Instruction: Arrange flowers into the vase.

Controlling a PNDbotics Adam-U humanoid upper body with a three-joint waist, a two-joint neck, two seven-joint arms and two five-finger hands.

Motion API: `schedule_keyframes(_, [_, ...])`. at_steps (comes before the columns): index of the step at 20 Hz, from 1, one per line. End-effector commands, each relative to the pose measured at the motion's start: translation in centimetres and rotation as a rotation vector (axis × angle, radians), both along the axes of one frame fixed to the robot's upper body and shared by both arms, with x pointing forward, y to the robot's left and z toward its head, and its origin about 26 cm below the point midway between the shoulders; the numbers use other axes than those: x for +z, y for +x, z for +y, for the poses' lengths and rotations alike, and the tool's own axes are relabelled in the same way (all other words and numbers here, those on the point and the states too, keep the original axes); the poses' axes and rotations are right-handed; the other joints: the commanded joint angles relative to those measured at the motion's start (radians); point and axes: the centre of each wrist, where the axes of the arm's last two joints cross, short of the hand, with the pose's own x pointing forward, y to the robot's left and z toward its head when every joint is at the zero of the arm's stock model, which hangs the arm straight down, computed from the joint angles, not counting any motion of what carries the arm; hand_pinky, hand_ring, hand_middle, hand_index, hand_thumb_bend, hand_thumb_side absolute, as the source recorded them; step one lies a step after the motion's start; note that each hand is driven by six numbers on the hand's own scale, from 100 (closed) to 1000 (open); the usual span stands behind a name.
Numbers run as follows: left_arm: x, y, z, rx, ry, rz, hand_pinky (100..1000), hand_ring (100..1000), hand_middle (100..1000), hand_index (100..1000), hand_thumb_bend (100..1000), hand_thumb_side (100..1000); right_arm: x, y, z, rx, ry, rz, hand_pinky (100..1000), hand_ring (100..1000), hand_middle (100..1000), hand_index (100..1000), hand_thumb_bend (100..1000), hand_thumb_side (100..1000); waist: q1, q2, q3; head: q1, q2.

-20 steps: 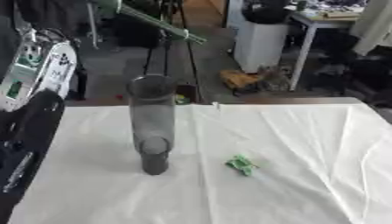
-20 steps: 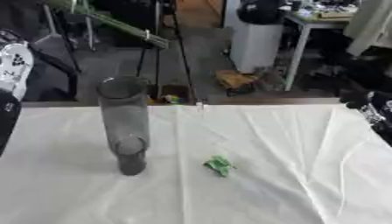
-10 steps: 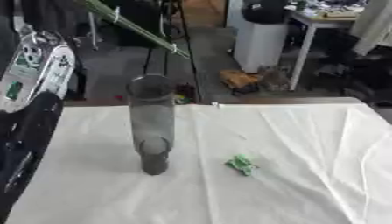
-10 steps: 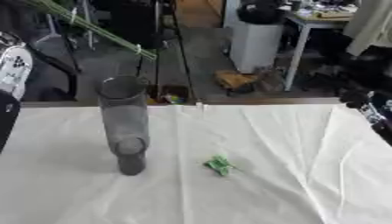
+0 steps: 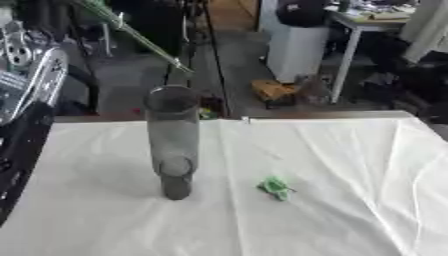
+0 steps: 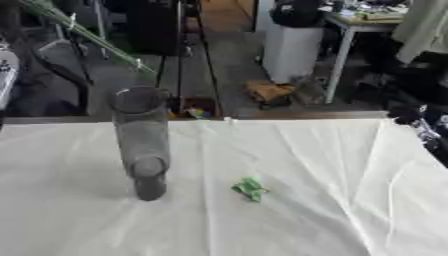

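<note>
A tall, dark, see-through vase [image 5: 173,140] stands upright on the desk [image 5: 350,210], which is covered by a white cloth, and everything else is placed from it. A thin green flower stem [image 5: 140,37] hangs in the air above and to the left of the vase's open mouth, slanting down from the upper left so that its lower tip ends just above and slightly beyond the rim; it is not inside the vase. The top of the stem runs out of view at the upper left corner, so the left robot hand that would carry it is not visible and I cannot tell how its fingers stand. To the right of the vase's foot, a little nearer the viewer and apart from it, a small green scrap [image 5: 276,187] lies on the cloth. Far right of the vase, at the desk's edge in the right eye view, part of the right robot hand [image 6: 430,131] shows as a dark shape; I cannot tell whether it is spread or pressed together.
</note>
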Motion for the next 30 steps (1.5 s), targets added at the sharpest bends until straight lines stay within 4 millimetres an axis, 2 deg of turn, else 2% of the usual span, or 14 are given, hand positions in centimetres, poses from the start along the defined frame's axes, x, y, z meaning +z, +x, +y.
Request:
schedule_keyframes(1, [1.7, -0.9, 0.8, 0.054, 0.084, -0.036, 100, 100, 100, 206, 525, 631, 1.8, 0.0, -0.4, -0.005, -0.019, -0.045, 794, 801, 657, 761, 100, 852, 0.001, -0.014, 0.002, -0.002, -0.002])
schedule_keyframes(8, [0.8, -0.5, 0.4, 0.121, 0.205, -0.023, 100, 100, 100, 202, 509, 646, 1.8, 0.0, -0.4, -0.004, -0.020, -0.045, 795, 802, 658, 762, 100, 854, 0.001, -0.013, 0.003, -0.004, 0.002])
schedule_keyframes(15, [-1.6, 1.1, -0.5, 0.107, 0.263, 0.046, 100, 100, 100, 200, 491, 673, 1.8, 0.0, -0.2, 0.001, -0.019, -0.045, 795, 802, 658, 762, 100, 856, 0.002, -0.012, -0.005, -0.003, 0.000])
schedule_keyframes(30, [-4.7, 4.6, -1.2, 0.049, 0.326, 0.225, 100, 100, 100, 225, 465, 763, 1.8, 0.1, 0.2, 0.023, -0.023, -0.037, 797, 804, 657, 760, 100, 864, 0.014, -0.010, -0.027, 0.001, -0.001])
